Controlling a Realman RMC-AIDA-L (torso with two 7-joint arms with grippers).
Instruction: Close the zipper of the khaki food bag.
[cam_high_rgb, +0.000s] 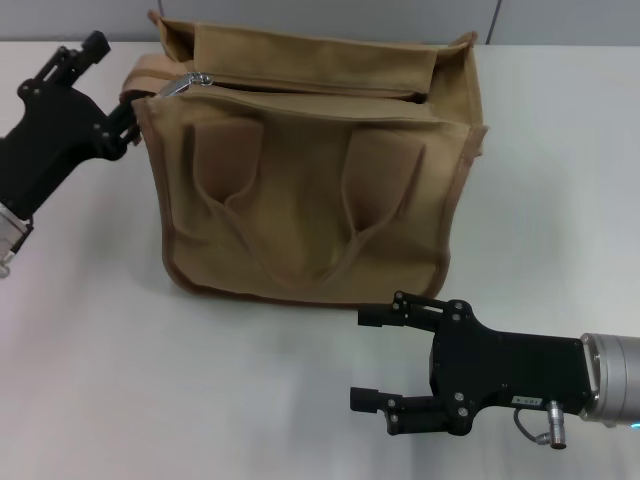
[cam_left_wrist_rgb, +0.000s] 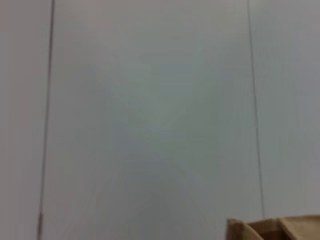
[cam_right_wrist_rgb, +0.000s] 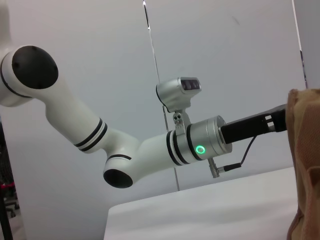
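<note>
So the khaki food bag (cam_high_rgb: 310, 170) is sitting upright on the white surface (cam_high_rgb: 120, 380), front side toward the robot, both handles flopped down flat against the front panel. The zipper (cam_high_rgb: 300, 88) runs across the top, and the silver pull tab (cam_high_rgb: 188, 82) is parked at the robot's left end of it. The top looks like it's gaping a bit along the line.

The left gripper (cam_high_rgb: 128, 112) is right up against the bag's upper left corner, near that pull tab. Honestly I can't tell whether it's open, closed or holding anything.

The right gripper (cam_high_rgb: 368, 358) hangs low over the surface just in front of the bag, fingers spread apart with nothing between them.

In the right wrist view you mostly see the left arm (cam_right_wrist_rgb: 125, 150) reaching over to the bag's edge.
</note>
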